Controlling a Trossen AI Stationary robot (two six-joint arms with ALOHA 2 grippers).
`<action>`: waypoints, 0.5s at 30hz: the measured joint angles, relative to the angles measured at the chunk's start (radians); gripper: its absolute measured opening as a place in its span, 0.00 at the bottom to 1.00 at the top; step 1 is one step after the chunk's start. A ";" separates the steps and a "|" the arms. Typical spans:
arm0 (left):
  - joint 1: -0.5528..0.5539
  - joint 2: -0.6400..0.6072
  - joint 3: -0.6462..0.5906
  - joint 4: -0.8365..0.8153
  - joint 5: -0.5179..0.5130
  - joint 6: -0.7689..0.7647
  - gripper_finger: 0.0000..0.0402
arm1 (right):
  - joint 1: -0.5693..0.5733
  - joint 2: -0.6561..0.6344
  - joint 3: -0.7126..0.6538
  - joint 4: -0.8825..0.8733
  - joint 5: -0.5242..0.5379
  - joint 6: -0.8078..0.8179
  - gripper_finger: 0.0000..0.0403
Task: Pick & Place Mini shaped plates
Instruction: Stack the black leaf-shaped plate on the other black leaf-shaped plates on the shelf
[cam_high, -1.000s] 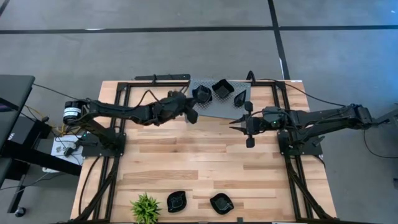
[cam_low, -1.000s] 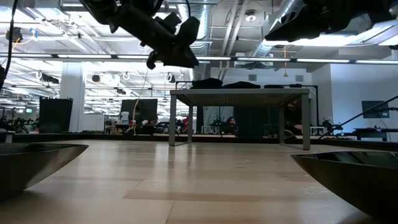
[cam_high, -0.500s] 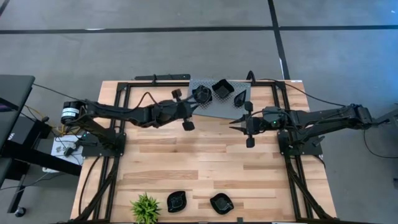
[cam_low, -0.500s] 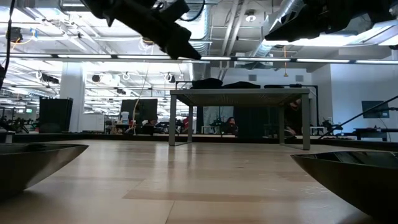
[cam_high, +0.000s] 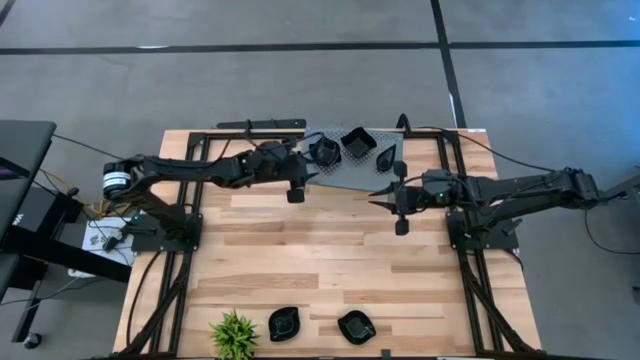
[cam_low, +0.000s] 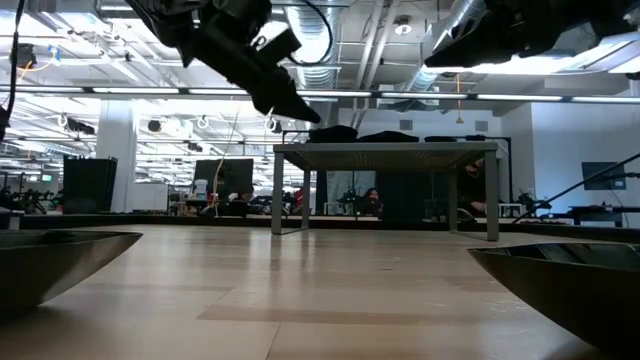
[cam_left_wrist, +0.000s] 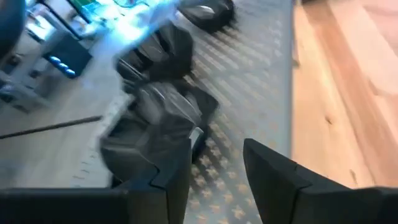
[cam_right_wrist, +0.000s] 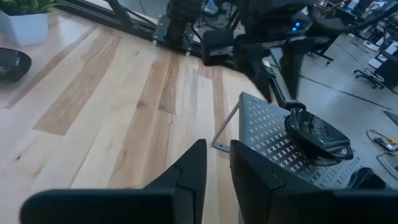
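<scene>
Three glossy black mini plates lie on the grey perforated shelf (cam_high: 345, 170) at the table's far edge: one at its left end (cam_high: 322, 150), one in the middle (cam_high: 357, 141), one to the right (cam_high: 386, 156). Two more rest on the wood near the front edge (cam_high: 284, 323) (cam_high: 356, 326). My left gripper (cam_left_wrist: 214, 168) hangs open just left of the shelf, and the nearest plate (cam_left_wrist: 155, 130) sits ahead of its fingers, untouched. My right gripper (cam_right_wrist: 217, 168) waits over the table's middle right, pointing left, with a narrow gap between its fingers.
A small green plant (cam_high: 233, 335) stands at the near left edge beside the front plates. In the low view those two plates (cam_low: 60, 260) (cam_low: 570, 290) loom close, and the shelf (cam_low: 385, 150) stands far off. Bare wood lies between the arms and the front edge.
My left gripper has sunk a little and has rolled about its wrist. The plates on the shelf have stayed where they were.
</scene>
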 joint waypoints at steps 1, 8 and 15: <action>0.005 0.012 -0.001 0.003 0.014 0.010 0.36 | -0.003 0.000 0.000 0.000 0.000 0.000 0.16; 0.024 0.058 -0.001 0.118 0.018 0.076 0.34 | -0.016 0.000 0.000 0.000 0.000 0.000 0.16; 0.045 0.074 0.000 0.123 0.044 0.078 0.32 | -0.019 0.000 0.000 -0.001 0.000 0.000 0.16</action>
